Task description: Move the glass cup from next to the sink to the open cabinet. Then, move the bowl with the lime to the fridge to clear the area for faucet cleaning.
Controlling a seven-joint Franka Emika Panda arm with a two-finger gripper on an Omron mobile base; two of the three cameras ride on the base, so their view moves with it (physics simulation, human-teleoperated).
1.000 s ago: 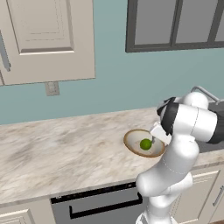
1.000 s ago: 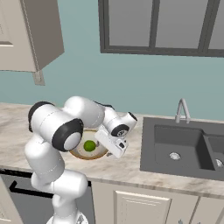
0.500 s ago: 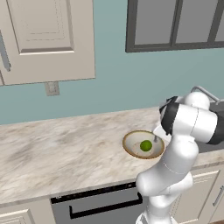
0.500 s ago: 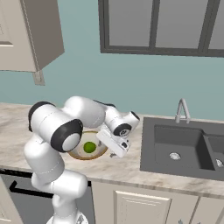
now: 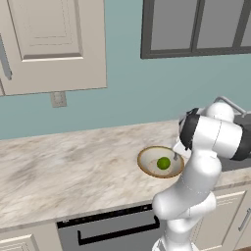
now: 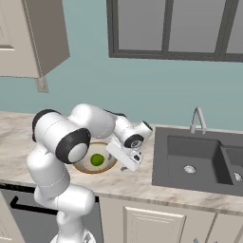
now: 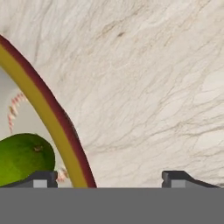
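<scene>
Bowl (image 5: 160, 162) with lime (image 5: 163, 163) sits on bench (image 5: 63, 171) left of sink (image 6: 199, 161) | gripper (image 7: 109, 177) jaws wide, straddling bowl's rim, nothing held | fridge leg appears undone; no cup beside the sink.

item count, as visible:

- bowl (image 5: 161, 162): one, on the counter (image 5: 68, 171).
- lime (image 5: 163, 163): one, inside the bowl, at about its centre in the left base view.
- sink (image 6: 197, 163): one unit with two basins; the second basin is at 3 o'clock of the first in the right base view.
- drain (image 6: 190, 169): two, one per basin.
- faucet (image 6: 198, 119): one, at 12 o'clock of the main basin.
- wall outlet (image 5: 58, 99): one.
- upper cabinet door (image 5: 53, 44): one.
- window (image 6: 175, 28): one, with at least three panes.
- gripper (image 7: 109, 178): one, with two fingertips (image 7: 43, 178).
</scene>
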